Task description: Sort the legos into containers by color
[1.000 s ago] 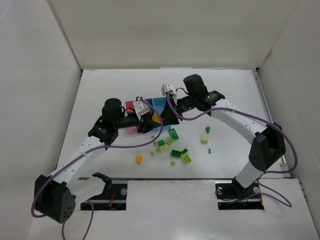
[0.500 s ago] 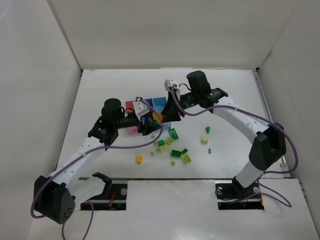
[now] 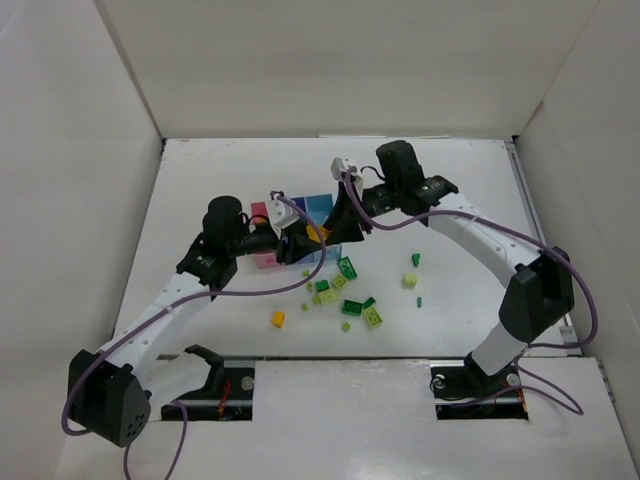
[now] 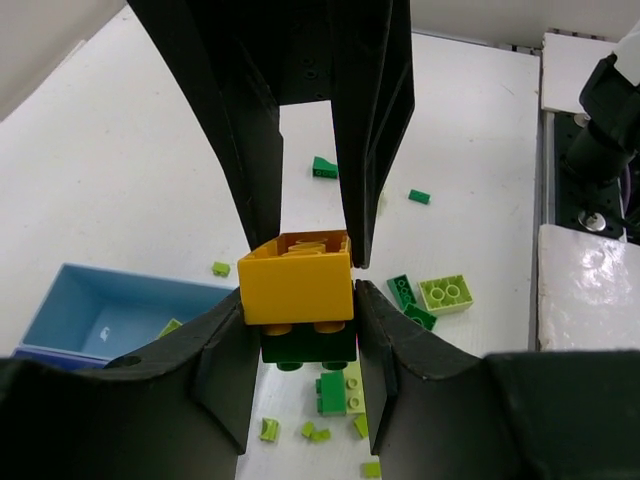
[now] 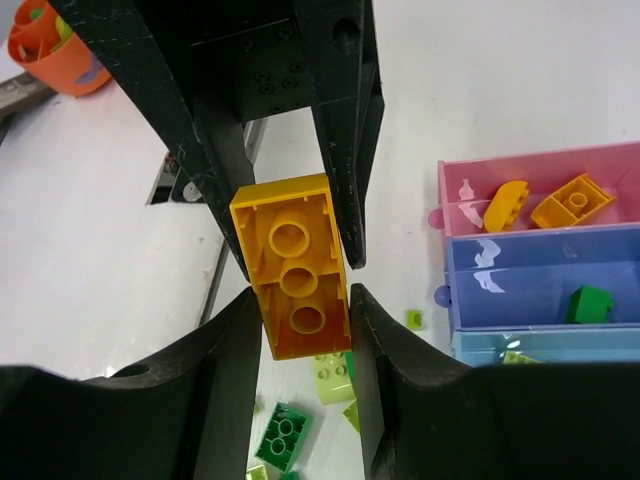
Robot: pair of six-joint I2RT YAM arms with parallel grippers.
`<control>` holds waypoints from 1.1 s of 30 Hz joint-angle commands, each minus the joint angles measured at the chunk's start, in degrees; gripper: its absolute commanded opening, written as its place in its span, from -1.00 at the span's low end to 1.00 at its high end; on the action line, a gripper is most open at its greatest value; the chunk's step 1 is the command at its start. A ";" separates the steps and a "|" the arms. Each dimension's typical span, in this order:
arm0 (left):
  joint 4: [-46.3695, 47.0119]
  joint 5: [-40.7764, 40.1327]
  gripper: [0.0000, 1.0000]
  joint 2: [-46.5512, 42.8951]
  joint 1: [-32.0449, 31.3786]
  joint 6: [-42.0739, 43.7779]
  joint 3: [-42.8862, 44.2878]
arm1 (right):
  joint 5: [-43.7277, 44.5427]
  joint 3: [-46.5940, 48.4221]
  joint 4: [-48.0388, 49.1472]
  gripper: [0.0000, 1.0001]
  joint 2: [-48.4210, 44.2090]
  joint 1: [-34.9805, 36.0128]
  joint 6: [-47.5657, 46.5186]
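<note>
Tabletop (image 3: 200,180) carries the containers (image 5: 545,236), pink, periwinkle and light blue in a row. Over their light blue end the two hands meet. The left hand (image 4: 305,270) is clamped on an orange-yellow brick (image 4: 297,285) stacked on a dark green brick (image 4: 308,347), and the right hand (image 5: 295,270) is clamped on the same long orange-yellow brick (image 5: 293,262). Loose legos (image 3: 347,267) lie scattered just beside the containers, toward the arm bases, and a few pieces sit inside the bins.

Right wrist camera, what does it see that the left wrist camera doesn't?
Only right wrist: pink bin with two orange bricks, periwinkle bin with a dark green one. Only left wrist: a dark green brick right under the yellow brick in the left gripper. Both: a pinched yellow brick (the right gripper has the same yellow brick), the light blue bin, loose green bricks.
</note>
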 commanded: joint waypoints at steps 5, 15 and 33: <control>1.61 -0.87 -0.55 -1.63 -0.39 -3.17 -2.15 | 9.87 -0.84 9.25 -1.00 -6.59 -10.42 9.11; 3.29 -27.44 -0.41 3.54 -0.39 -16.25 0.29 | 12.51 -3.48 11.18 -1.00 -8.79 -15.53 11.65; -10.08 -48.60 -0.20 27.37 1.46 -32.61 16.30 | 20.34 -7.09 10.66 -1.00 -11.69 -17.29 12.71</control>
